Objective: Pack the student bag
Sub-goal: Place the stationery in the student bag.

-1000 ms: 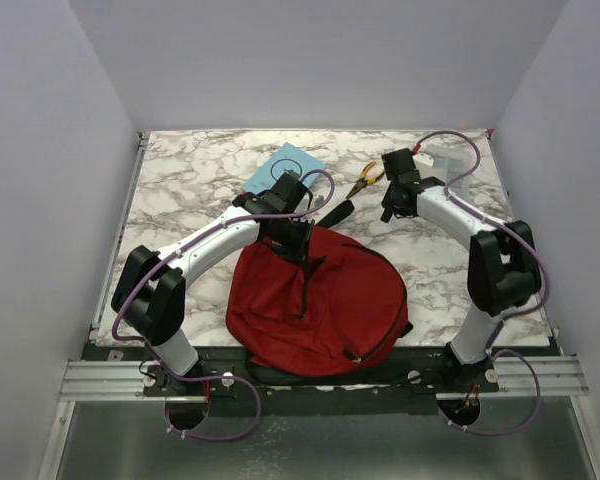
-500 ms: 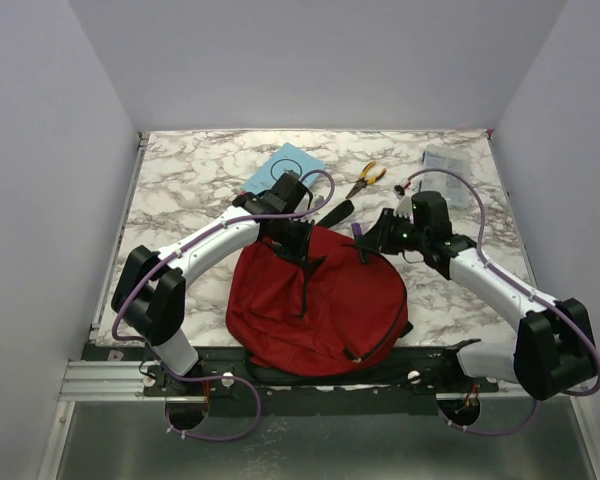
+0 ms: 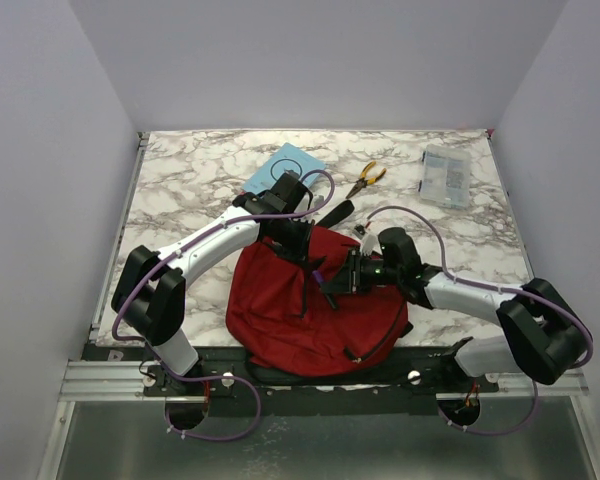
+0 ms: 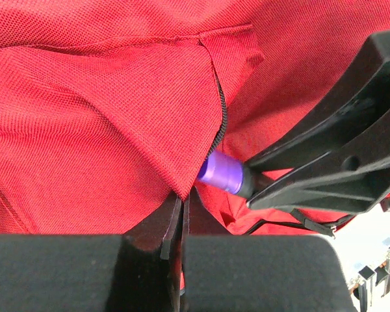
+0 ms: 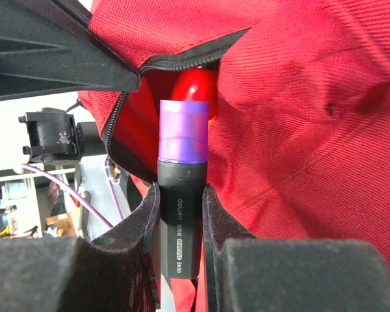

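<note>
The dark red student bag (image 3: 280,310) lies at the table's near middle. My left gripper (image 3: 302,252) is shut on a flap of its fabric (image 4: 175,162) beside the black zipper (image 4: 222,123), holding the opening apart. My right gripper (image 3: 342,280) is shut on a black marker with a purple cap (image 5: 180,188), and the cap points at the bag's dark opening (image 5: 195,65). The marker's purple cap (image 4: 221,173) also shows in the left wrist view, right at the flap's edge. The inside of the bag is mostly hidden.
A light blue book (image 3: 276,166) lies at the back left of the marble table (image 3: 180,190). Orange-handled pliers (image 3: 366,178) and a black-handled tool (image 3: 334,213) lie behind the bag. A clear plastic box (image 3: 445,176) sits at the back right.
My right arm has swung from the back right of the table down to the bag, carrying the marker to the opening. The left gripper has kept its hold on the flap.
</note>
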